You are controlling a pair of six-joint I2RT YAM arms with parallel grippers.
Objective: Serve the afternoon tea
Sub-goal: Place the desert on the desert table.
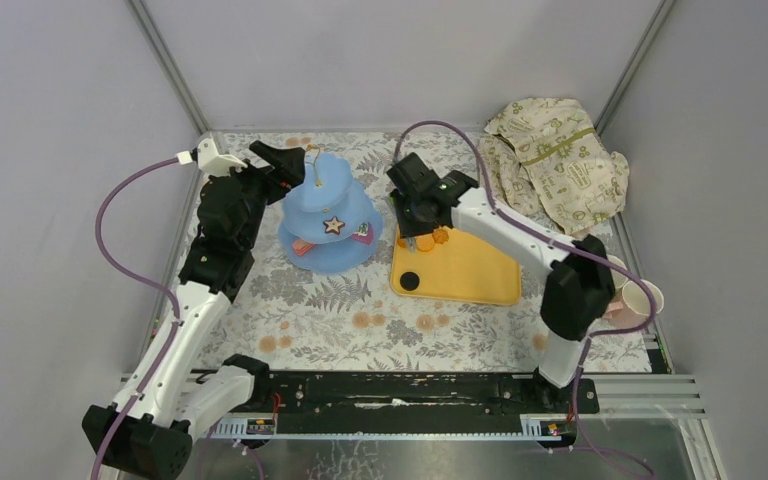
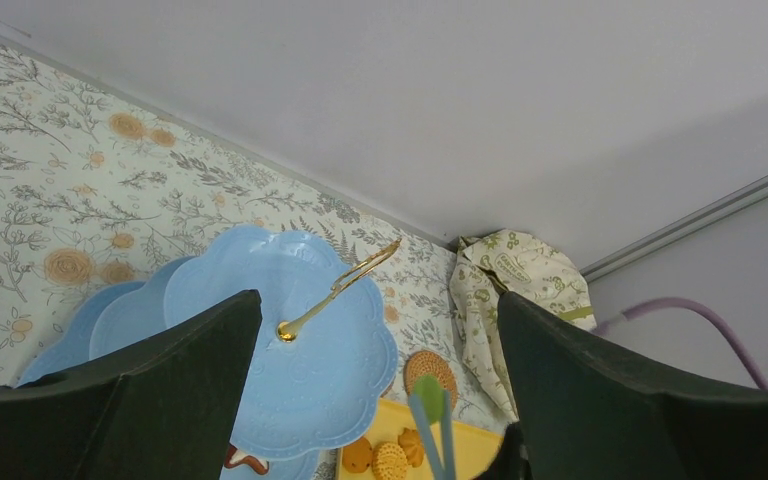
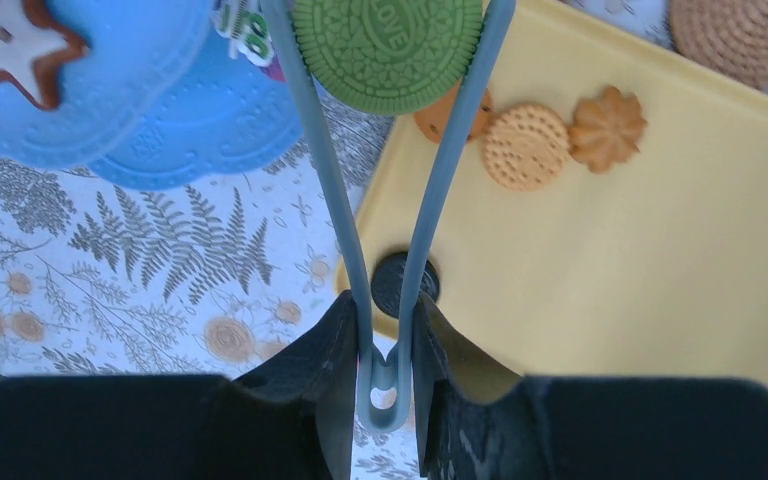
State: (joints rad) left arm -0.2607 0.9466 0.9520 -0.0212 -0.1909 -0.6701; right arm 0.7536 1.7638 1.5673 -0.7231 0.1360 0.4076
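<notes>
While the right end effector (image 3: 385,340) squeezes: it clamps the tongs (image 3: 322,170), which pinch the green cookie (image 3: 388,50) over the yellow tray (image 3: 610,270) edge.
Good way: squeeze evenly, go slow, lay it flat on the blue stand (image 3: 110,90) just beside.
Right arm (image 1: 520,232): bent, reaching left.
Left end effector (image 2: 377,320): wide open, empty, near the stand's top.
</notes>
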